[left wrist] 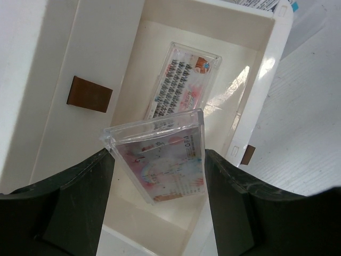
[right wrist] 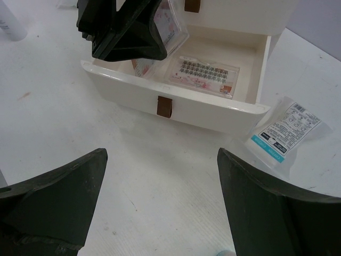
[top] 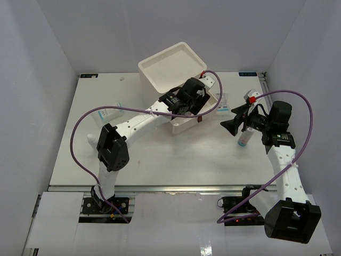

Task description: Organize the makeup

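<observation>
Clear case [left wrist: 162,154], pink inside, is clamped tilted between the left gripper [left wrist: 158,176] fingers over the open drawer [left wrist: 264,90]; 1 similar case [left wrist: 184,85] lies flat at its 12 o'clock. Right gripper [right wrist: 160,160] hangs above the table, jaws apart, empty, a packet [right wrist: 285,133] at its 2 o'clock.

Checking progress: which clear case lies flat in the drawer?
The far case, flat on the drawer floor; the near case stands tilted between the fingers of the left gripper.

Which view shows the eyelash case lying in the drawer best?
Right wrist: the eyelash case shows whole. Left wrist: close, one end behind another case. Top: the left arm hides it.
</observation>
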